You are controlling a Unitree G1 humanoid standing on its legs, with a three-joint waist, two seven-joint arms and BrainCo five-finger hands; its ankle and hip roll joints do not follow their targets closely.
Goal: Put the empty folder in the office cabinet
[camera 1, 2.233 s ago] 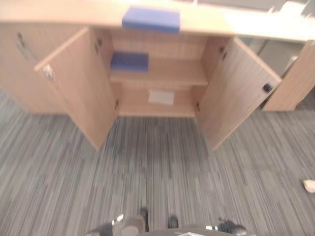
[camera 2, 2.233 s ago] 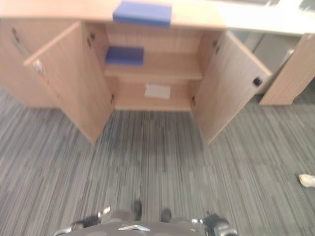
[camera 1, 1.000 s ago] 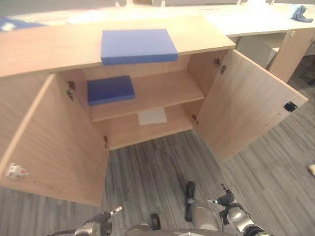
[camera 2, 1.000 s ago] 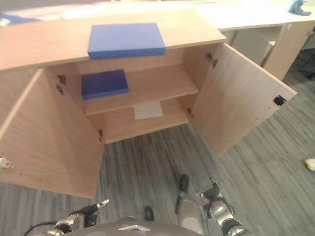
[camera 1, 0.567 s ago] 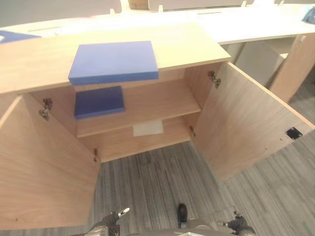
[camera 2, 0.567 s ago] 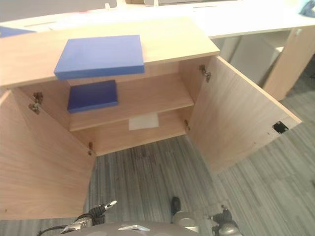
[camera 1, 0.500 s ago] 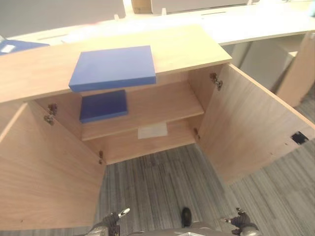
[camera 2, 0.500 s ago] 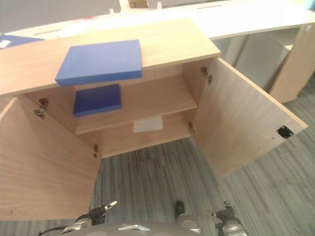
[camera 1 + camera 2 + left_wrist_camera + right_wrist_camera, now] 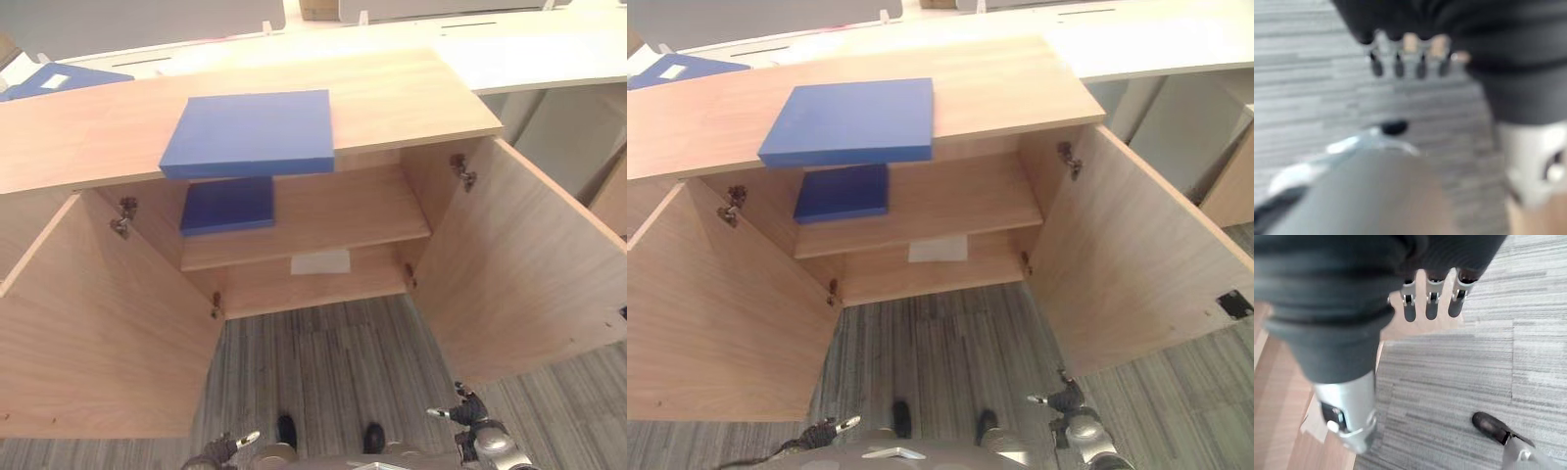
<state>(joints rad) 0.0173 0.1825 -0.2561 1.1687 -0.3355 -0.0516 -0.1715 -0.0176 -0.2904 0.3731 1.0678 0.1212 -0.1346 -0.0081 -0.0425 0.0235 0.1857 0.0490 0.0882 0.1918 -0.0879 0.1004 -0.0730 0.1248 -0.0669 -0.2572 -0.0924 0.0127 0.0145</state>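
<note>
A blue folder (image 9: 250, 132) lies flat on the top of the wooden cabinet (image 9: 411, 93), its front edge at the cabinet's lip. A second, darker blue folder (image 9: 227, 206) lies on the left of the upper shelf inside. Both cabinet doors stand wide open. My left hand (image 9: 223, 449) hangs low at the bottom of the view over the carpet, with relaxed fingers (image 9: 1399, 64) holding nothing. My right hand (image 9: 1068, 403) hangs low on the right near the right door, and its fingers (image 9: 1431, 303) are straight and empty. Both hands are far below the folders.
The left door (image 9: 98, 333) and right door (image 9: 529, 284) swing out on either side of the carpet in front. A white sheet (image 9: 320, 261) lies on the lower shelf. Another blue folder (image 9: 59, 78) rests on the desk at the far left. White desks run behind.
The whole picture has shifted, so the camera has moved: the cabinet now sits more to the right and nearer. Both hands stay low and empty. The folders have not moved.
</note>
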